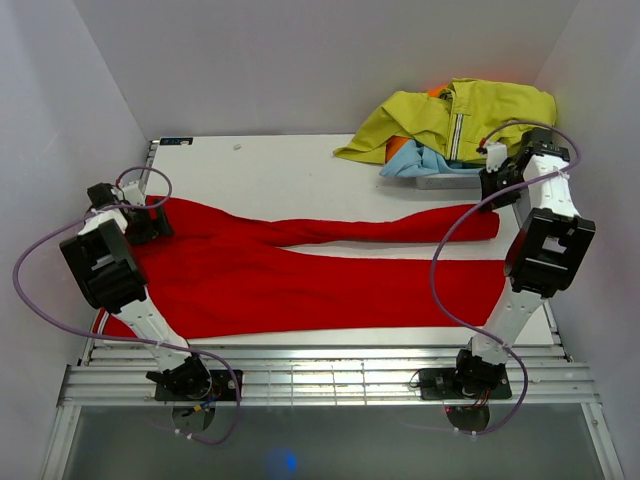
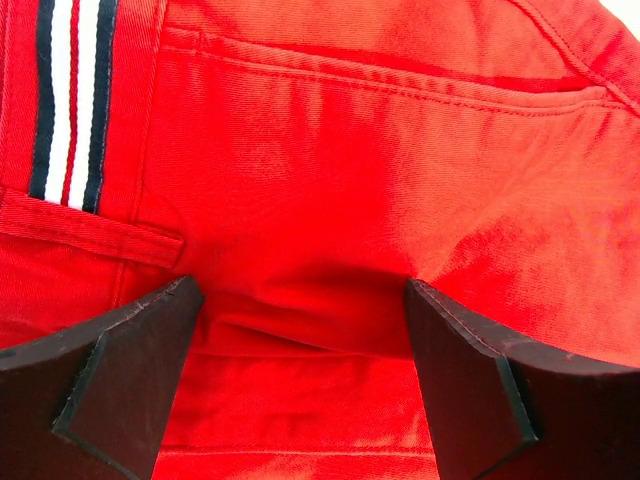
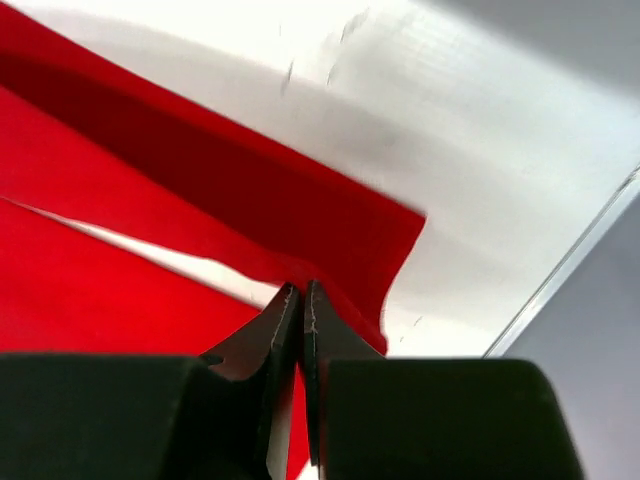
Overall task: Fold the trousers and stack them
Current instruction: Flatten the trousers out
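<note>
The left gripper [image 2: 302, 292] hangs with its jaws spread wide over the waist end of the trousers [image 1: 300, 275], beside a belt loop [image 2: 90, 235], a stance judged to suit a fresh grasp there. The right gripper [image 3: 300, 292] has its fingers pressed together at the hem of the farther leg; cloth is nipped between them. The trousers lie unfolded across the white table [image 1: 300, 165], waist left and legs right, while a yellow-green jacket [image 1: 455, 115] and a light blue garment [image 1: 415, 160] are heaped at the far right corner against plain white walls [image 1: 300, 60].
</note>
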`<state>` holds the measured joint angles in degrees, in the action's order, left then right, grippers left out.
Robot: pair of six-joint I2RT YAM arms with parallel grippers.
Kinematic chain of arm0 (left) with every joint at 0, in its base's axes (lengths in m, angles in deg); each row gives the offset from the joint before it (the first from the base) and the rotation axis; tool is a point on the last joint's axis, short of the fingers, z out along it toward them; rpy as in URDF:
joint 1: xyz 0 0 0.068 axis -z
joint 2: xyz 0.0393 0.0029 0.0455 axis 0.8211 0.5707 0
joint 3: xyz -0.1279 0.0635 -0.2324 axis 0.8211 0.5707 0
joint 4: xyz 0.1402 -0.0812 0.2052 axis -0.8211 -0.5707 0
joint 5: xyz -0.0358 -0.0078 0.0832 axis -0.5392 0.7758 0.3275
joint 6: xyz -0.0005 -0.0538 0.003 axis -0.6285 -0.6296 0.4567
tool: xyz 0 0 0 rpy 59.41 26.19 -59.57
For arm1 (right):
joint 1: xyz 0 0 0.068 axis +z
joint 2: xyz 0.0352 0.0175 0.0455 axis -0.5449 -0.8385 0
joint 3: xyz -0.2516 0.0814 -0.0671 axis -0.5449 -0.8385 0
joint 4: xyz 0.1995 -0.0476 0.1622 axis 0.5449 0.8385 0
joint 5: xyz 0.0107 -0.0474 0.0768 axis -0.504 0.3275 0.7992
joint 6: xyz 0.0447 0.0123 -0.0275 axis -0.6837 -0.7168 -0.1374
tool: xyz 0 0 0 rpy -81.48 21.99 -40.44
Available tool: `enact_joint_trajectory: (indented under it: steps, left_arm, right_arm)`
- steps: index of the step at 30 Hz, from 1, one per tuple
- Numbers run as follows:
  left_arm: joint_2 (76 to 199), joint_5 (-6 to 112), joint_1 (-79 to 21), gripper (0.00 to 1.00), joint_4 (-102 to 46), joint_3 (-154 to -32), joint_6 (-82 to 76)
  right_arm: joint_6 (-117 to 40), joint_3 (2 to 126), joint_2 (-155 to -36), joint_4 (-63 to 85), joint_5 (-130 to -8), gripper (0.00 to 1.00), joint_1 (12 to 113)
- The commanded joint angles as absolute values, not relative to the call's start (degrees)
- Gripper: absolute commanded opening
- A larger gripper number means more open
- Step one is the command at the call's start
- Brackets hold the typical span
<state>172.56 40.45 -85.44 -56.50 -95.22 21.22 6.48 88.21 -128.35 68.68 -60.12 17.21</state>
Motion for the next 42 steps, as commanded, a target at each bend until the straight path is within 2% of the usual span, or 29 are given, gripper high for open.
enact_joint_trajectory:
  steps: [1, 3, 5, 13, 15, 20, 22, 26, 32, 35, 39, 42]
  left_arm:
    - [170.59, 41.49, -86.57, 0.95, -59.48, -93.71, 21.77]
    - [170.33, 42.37, -86.49, 0.95, -59.66, -93.98, 22.55]
    - [169.54, 42.55, -86.49, 0.95, -59.22, -93.54, 23.0]
    - [169.98, 41.32, -86.49, 0.95, -59.04, -93.19, 22.65]
    - [169.71, 41.06, -86.49, 0.95, -58.96, -93.1, 22.56]
    - [169.53, 40.7, -86.4, 0.95, -58.96, -92.66, 22.29]
    - [169.71, 40.88, -86.49, 0.95, -58.96, -92.66, 22.29]
    - [170.59, 40.79, -86.49, 0.95, -58.96, -92.75, 22.03]
    - [171.56, 41.23, -86.49, 0.95, -58.78, -93.1, 21.94]
    - [171.73, 41.5, -86.49, 0.95, -58.61, -92.49, 22.03]
    - [171.3, 42.11, -86.4, 0.95, -58.52, -92.22, 22.56]
    - [171.29, 42.2, -86.49, 0.96, -58.43, -92.75, 22.47]
  right_arm:
    - [-0.47, 93.3, -122.39, 57.94, -52.58, 0.08, 17.11]
    - [0.41, 99.18, -122.13, 62.17, -49.9, 0.08, 17.11]
    - [4.35, 99.74, -120.64, 67.17, -47.61, 0.08, 17.2]
    - [16.92, 81.04, -104.13, 73.6, -51.3, 0.08, 17.02]
    - [22.19, 79.09, -99.38, 78.51, -49.81, 0.08, 17.02]
    - [25.9, 71.98, -89.53, 78.37, -48.49, 0.08, 17.02]
    - [23.45, 69.95, -90.22, 75.84, -50.75, 0.08, 17.02]
    - [16.43, 66.69, -100.81, 65.2, -56.21, 0.08, 15.71]
    - [1.85, 74.77, -118.75, 51.42, -60.61, 0.08, 15.27]
    - [-4.83, 80.04, -123.52, 47.61, -61.06, 0.08, 14.56]
    - [-8.11, 82.69, -123.19, 44.18, -57.1, 0.08, 13.86]
    - [-10.48, 80.15, -120.12, 40.76, -60.25, 0.08, 13.77]
